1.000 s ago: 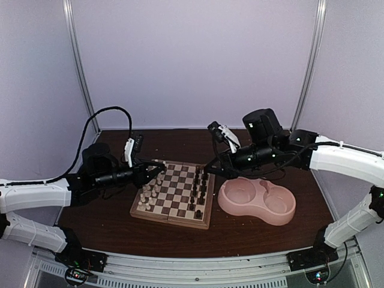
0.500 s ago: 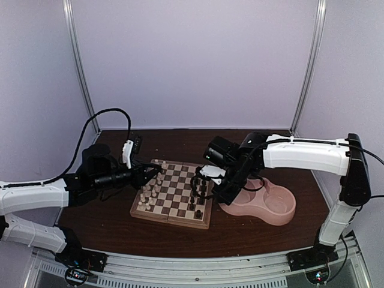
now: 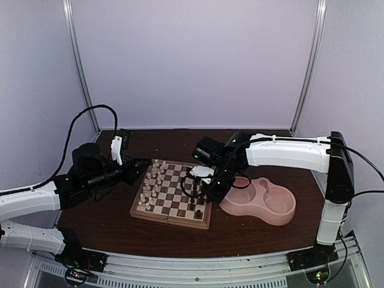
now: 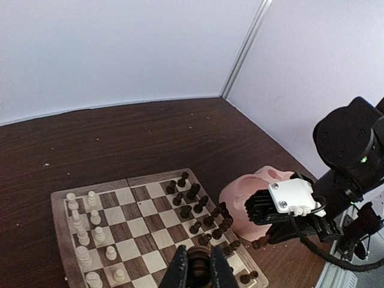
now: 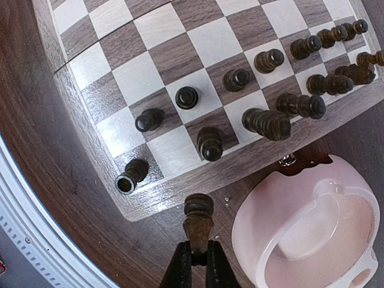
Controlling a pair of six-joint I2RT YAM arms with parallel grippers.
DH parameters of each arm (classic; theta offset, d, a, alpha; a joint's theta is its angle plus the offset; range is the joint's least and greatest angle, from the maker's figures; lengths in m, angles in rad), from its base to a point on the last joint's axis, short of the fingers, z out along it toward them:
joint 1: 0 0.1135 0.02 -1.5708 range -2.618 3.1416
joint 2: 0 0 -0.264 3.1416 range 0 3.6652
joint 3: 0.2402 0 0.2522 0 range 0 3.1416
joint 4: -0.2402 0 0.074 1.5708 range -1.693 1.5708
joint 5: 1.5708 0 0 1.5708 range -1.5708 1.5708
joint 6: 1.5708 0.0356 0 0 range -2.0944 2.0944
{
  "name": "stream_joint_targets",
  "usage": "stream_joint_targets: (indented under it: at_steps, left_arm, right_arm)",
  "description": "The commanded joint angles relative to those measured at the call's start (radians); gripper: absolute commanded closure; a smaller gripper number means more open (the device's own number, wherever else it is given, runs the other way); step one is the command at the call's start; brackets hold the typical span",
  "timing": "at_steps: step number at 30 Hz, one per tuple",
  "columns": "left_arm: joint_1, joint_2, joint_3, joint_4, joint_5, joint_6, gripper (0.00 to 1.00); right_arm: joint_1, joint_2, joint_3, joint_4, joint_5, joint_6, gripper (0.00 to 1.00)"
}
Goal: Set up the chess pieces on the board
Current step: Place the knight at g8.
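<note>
Little room lies between board [image 5: 171, 153] rim and bowl [image 5: 282, 210], where the closed right pincer [image 5: 197, 264] grips a dark piece [image 5: 198, 210]; left pincer [image 4: 198, 273] closed too.

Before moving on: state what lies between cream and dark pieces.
Left wrist view: only bare squares of the checkered wooden chessboard, between cream carved pieces and dark brown pieces.

the left arm [image 3: 29, 203] and right arm [image 3: 288, 153] wear white shells with black joints. a black cable [image 3: 90, 108] loops off the left one. the left tool [image 4: 200, 257] and right tool [image 5: 198, 251] have slim black fingers.
</note>
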Motion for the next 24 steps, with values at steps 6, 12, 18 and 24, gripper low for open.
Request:
stream_joint_targets:
  at_steps: [6, 12, 18, 24]
  left_arm:
    - [0.0, -0.077, -0.036, -0.029, -0.223, -0.022, 1.0]
    - [0.0, -0.109, -0.057, -0.018, -0.269, -0.03, 1.0]
    - [0.0, -0.105, -0.055, -0.018, -0.26, -0.026, 1.0]
    - [0.0, -0.096, -0.051, -0.018, -0.247, -0.024, 1.0]
  right_arm:
    - [0.012, 0.049, 0.066, -0.002, -0.036, -0.033, 0.94]
    - [0.016, 0.079, 0.082, -0.003, -0.043, -0.033, 0.94]
    - [0.018, 0.104, 0.089, -0.004, -0.045, -0.034, 0.93]
    - [0.02, 0.125, 0.1, 0.002, -0.055, -0.033, 0.93]
